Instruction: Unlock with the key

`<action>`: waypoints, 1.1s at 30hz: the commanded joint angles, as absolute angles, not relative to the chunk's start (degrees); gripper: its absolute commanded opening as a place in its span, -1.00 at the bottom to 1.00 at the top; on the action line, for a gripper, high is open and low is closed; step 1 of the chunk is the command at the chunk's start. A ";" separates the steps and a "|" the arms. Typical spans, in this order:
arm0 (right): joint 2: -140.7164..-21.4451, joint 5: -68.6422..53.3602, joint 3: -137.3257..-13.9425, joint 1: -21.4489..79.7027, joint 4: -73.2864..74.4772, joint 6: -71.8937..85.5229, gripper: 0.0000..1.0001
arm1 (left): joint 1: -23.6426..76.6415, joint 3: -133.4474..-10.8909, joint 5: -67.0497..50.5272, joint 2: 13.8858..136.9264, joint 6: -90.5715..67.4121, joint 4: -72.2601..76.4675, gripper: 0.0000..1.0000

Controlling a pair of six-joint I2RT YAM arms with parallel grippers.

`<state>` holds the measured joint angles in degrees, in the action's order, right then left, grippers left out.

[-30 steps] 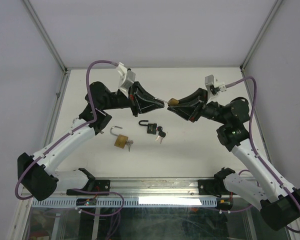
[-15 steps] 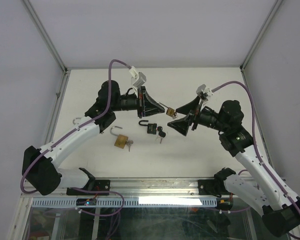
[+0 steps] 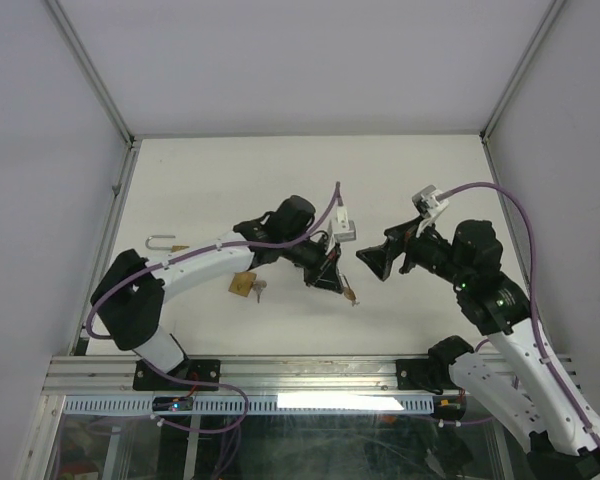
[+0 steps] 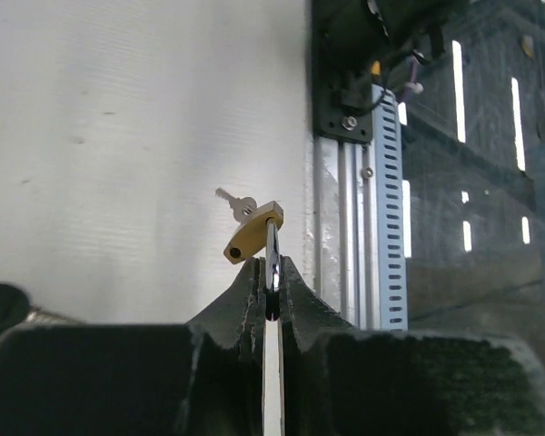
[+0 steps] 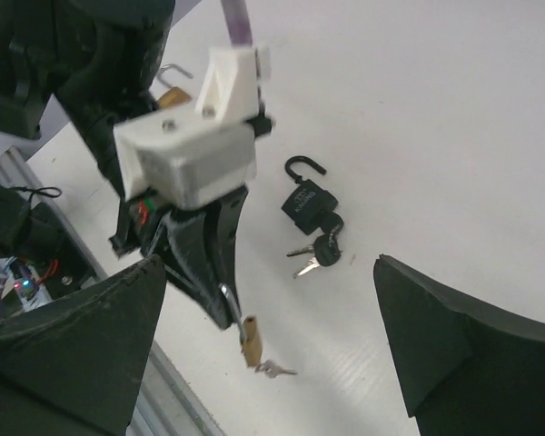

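- Left end effector (image 4: 271, 269) is clenched on the silver shackle (image 4: 272, 254) of a small brass padlock (image 4: 252, 233). The padlock hangs tilted in the air above the surface (image 4: 118, 136), close to its near edge, and a key (image 4: 229, 199) sticks out of the body.
- Right end effector (image 3: 373, 262) is released, its fingers spread wide and holding nothing. It sits near the padlock and does not touch it.
- Risk: the grip is on a thin round bar caught only at the fingertips (not much purchase). A push on the key could swing or twist the body, or slide the shackle out.
- Risk: the key is tiny against those wide fingers. Closing off-centre would likely knock it aside rather than catch it, and a drop here could land by the metal rail (image 4: 345, 236).
- Hard to tell: whether the shackle has sprung from the body, because the shackle is seen edge-on.
- The top view hides the black padlock (image 5: 306, 202) and its keys (image 5: 316, 252) under the left arm; only the right wrist view shows them whole.
- A second brass padlock (image 3: 243, 285) lies on the surface, just beside that arm.
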<state>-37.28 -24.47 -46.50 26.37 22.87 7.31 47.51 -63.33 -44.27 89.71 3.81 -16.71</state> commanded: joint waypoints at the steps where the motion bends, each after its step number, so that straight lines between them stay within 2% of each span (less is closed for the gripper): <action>1: -32.85 -11.46 -50.25 26.10 27.65 8.12 0.99 | 50.01 -69.83 -48.98 94.42 7.71 -17.73 -1.00; 5: -30.72 -7.31 -50.56 26.10 32.24 8.78 0.99 | 51.39 -72.06 -49.73 98.50 5.94 -17.92 -1.00; 10: -28.15 -6.58 -50.03 26.10 33.74 8.67 1.00 | 52.12 -73.26 -44.43 101.90 3.42 -14.97 -1.00; 20: -25.72 -2.26 -51.64 26.14 35.07 9.17 0.99 | 48.91 -100.71 -35.09 122.09 -6.48 -6.37 -1.00; 24: -23.70 -0.35 -51.58 26.13 35.28 9.49 0.99 | 48.20 -98.85 -32.55 125.19 -11.92 -1.80 -1.00; 27: -22.77 -1.57 -51.07 26.11 35.12 9.79 1.00 | 48.40 -92.97 -32.74 125.61 -15.22 1.37 -1.00; 33: -23.84 -3.60 -51.15 26.15 35.63 11.66 1.00 | 49.41 -84.07 -32.14 125.36 -13.28 0.61 -1.00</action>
